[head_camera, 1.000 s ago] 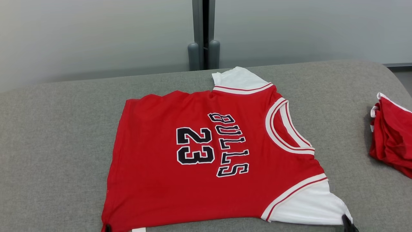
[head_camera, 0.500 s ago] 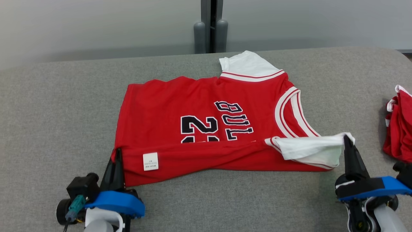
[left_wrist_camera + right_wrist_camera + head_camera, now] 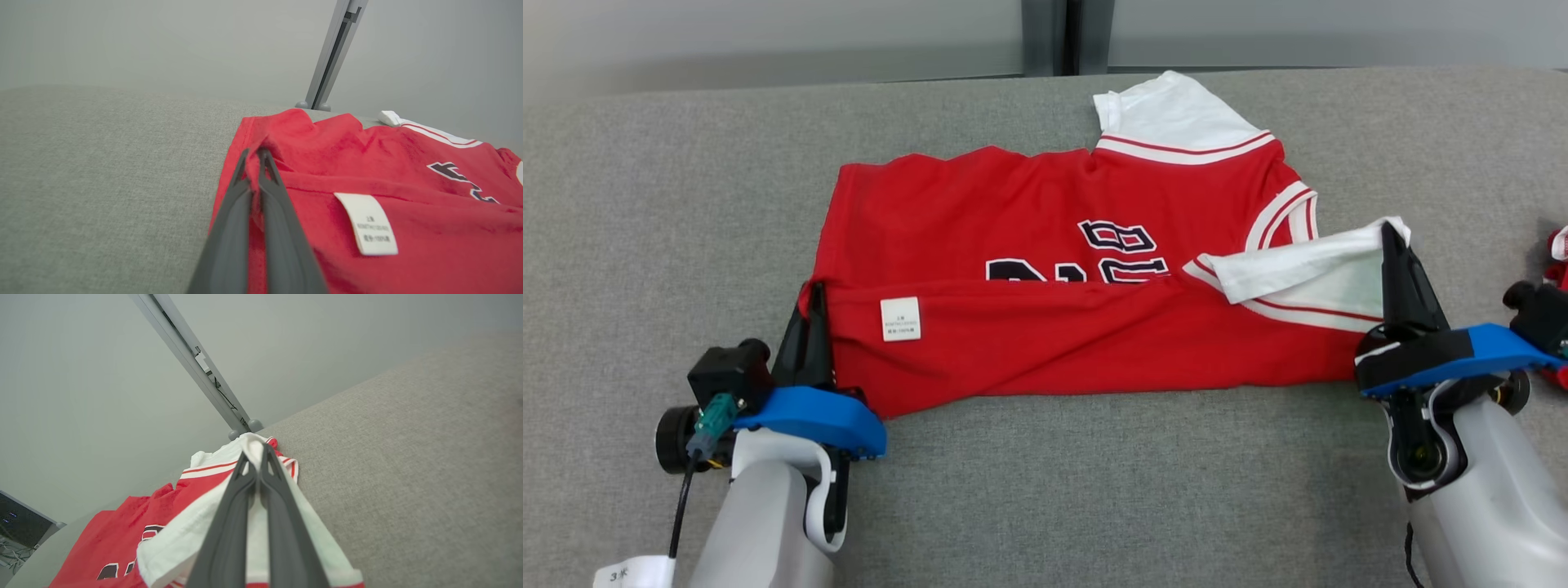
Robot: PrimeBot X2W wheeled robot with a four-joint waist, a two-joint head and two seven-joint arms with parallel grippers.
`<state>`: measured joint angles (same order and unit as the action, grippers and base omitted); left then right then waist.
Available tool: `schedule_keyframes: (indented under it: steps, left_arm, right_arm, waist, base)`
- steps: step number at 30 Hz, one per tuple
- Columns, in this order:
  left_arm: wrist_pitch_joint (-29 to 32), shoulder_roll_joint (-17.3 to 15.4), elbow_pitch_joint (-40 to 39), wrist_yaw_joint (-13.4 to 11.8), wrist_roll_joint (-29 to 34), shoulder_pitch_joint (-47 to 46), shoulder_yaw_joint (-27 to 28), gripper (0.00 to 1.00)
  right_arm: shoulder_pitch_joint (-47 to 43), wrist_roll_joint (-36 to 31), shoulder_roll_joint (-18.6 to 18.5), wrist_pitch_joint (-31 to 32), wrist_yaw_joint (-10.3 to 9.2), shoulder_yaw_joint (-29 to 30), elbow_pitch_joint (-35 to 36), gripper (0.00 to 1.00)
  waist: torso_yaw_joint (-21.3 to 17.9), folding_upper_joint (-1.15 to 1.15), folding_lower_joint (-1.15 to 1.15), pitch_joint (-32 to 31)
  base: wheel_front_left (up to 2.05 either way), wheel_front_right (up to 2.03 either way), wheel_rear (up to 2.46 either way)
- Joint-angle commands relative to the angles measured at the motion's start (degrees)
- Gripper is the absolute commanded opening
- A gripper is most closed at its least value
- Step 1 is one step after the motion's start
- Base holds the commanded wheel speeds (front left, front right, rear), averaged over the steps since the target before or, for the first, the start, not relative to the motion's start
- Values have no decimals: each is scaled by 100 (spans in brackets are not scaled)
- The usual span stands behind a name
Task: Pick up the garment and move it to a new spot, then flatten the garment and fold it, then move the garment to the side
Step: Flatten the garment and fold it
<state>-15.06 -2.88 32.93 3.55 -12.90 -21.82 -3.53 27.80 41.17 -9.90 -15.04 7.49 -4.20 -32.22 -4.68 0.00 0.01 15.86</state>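
Note:
The garment (image 3: 1029,220) is a red jersey with white sleeves and black lettering, lying on the grey table (image 3: 645,204). Its near half is lifted and turned over the far half, showing a white label (image 3: 900,318). My left gripper (image 3: 814,287) is shut on the red hem corner at the left; the left wrist view shows the garment (image 3: 367,175) pinched at the left gripper (image 3: 255,157). On the right, my right gripper (image 3: 1390,231) is shut on the white sleeve (image 3: 1298,265). The right wrist view shows that sleeve (image 3: 179,547) between the right gripper (image 3: 255,457) fingers.
Another red garment (image 3: 1558,245) lies at the table's right edge, close to my right wrist. A grey post (image 3: 1045,37) stands behind the table's far edge, against a pale wall. Bare grey cloth lies to the left and in front.
Both grippers have carried the garment's near edge up and away from me, folding it further over the lettering. The head camera has tilted down, so more of both arms shows.

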Motion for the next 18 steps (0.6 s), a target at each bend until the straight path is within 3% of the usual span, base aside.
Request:
schedule_keyframes:
  steps: [1, 2, 3, 4, 11, 18]
  left_arm:
    - [-15, -7, 41, 15, 60, -120, 45, 0]
    - [-15, -6, 67, -6, 97, -169, 61, 0]
    - [-16, -6, 59, -48, 151, -220, 97, 15]
    - [-16, -5, 51, -64, 199, -240, 129, 100]
    - [-15, -4, -314, -301, 459, 239, 425, 100]
    - [-16, -5, -780, -428, 505, 1214, 356, 100]
  right_arm:
    - [135, -90, -18, -16, 0, 7, -63, 0]
    - [200, -172, -23, -17, 0, 51, -100, 6]
    - [251, -263, -23, -17, 0, 102, -89, 47]
    - [274, -364, -14, -16, 0, 160, -67, 100]
    - [-230, -1770, 153, -16, 0, 752, 463, 100]
    - [-1282, -3052, 404, -16, 0, 770, 942, 100]
  waist:
    - [15, 0, -1, 24]
    - [20, 0, -1, 34]
    - [26, 0, -1, 41]
    - [30, 0, -1, 42]
    - [4, 0, -1, -134]
    - [-29, 0, -1, -510]
  base:
    - [0, 0, 0]
    - [0, 0, 0]
    - [0, 0, 0]
    - [0, 0, 0]
    - [0, 0, 0]
    - [0, 0, 0]
